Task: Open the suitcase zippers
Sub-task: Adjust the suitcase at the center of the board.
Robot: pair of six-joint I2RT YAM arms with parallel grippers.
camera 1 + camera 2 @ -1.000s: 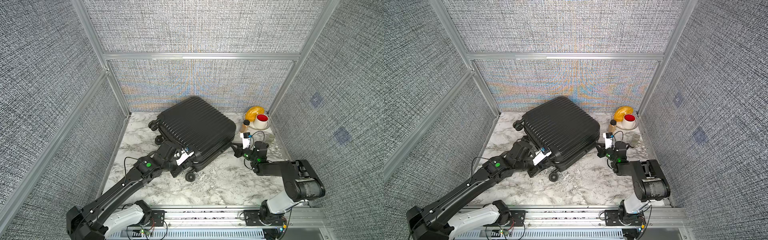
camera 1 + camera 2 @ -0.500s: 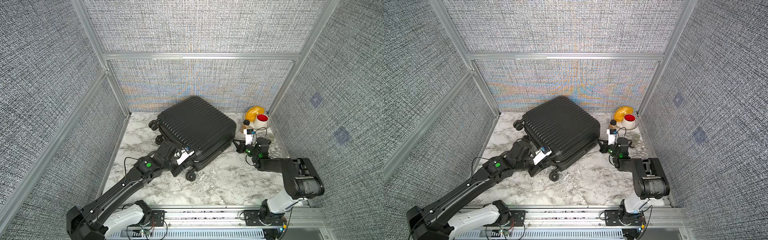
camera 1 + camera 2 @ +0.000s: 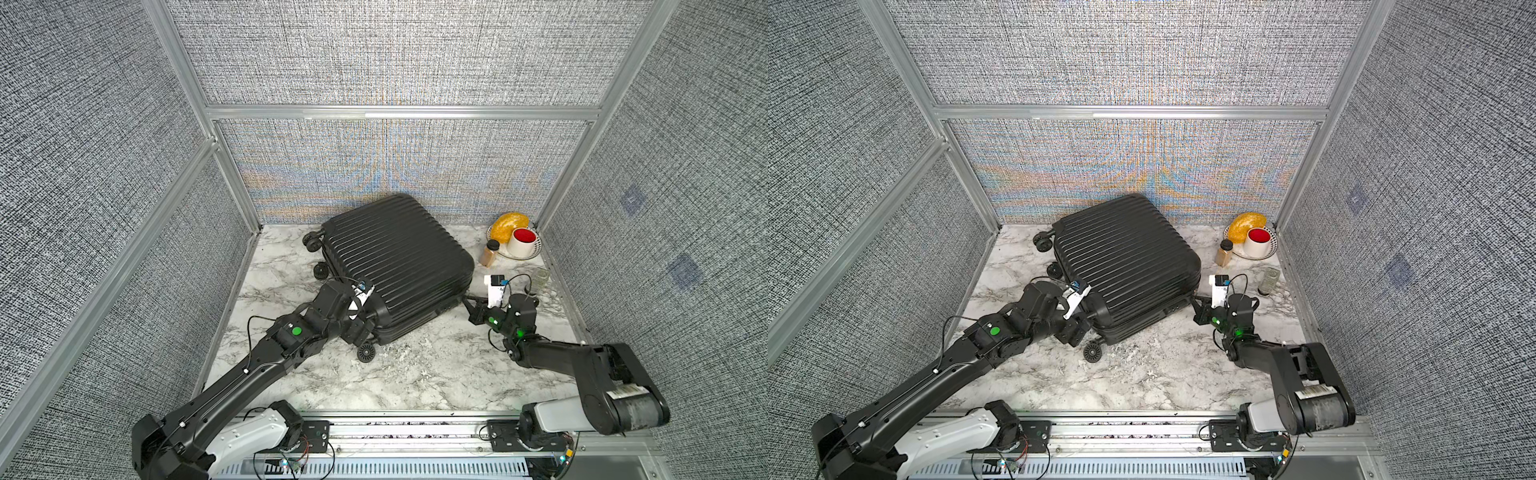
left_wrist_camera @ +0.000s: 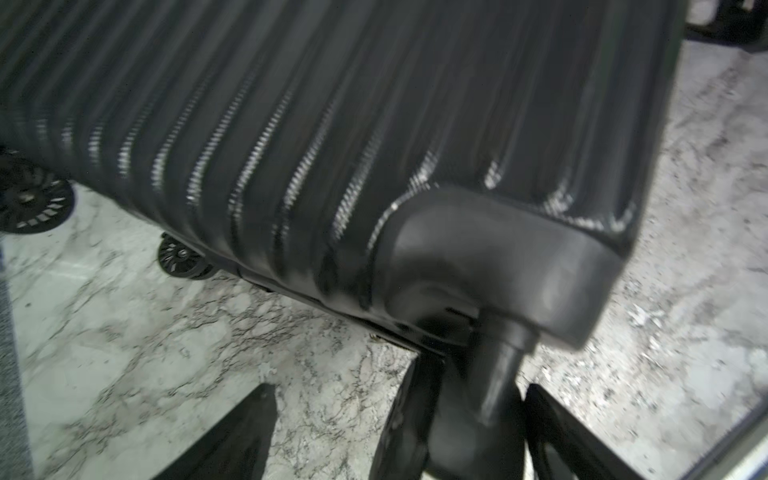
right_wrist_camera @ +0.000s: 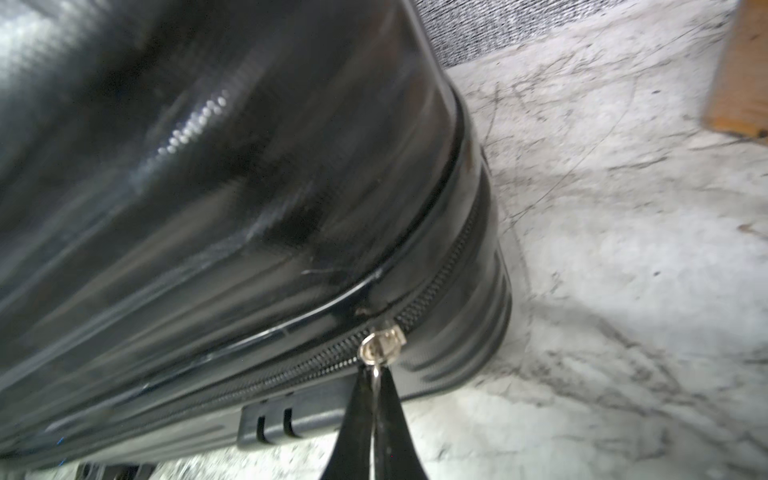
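Observation:
The black ribbed suitcase (image 3: pixel 395 253) (image 3: pixel 1125 253) lies flat on the marble table, wheels toward the left. My left gripper (image 3: pixel 362 328) (image 4: pixel 399 390) stands open at its near-left corner. A caster wheel (image 4: pixel 465 415) sits between the spread fingers (image 4: pixel 232 436) without being clamped. My right gripper (image 3: pixel 471 301) (image 5: pixel 376 382) is shut on the small metal zipper pull (image 5: pixel 380 345) at the case's near-right corner. The zipper track (image 5: pixel 291 374) runs along the seam; to the left of the pull its teeth look parted.
A plate (image 3: pixel 536 253) with a yellow item and a red-and-white cup (image 3: pixel 523 241) stands in the back right corner. A brown spice jar (image 3: pixel 489 254) and a clear glass (image 3: pixel 540 276) stand close behind my right wrist. Fabric walls enclose three sides.
My left gripper has opened from around the caster wheel. The right gripper stays shut on the pull and has shifted only slightly.

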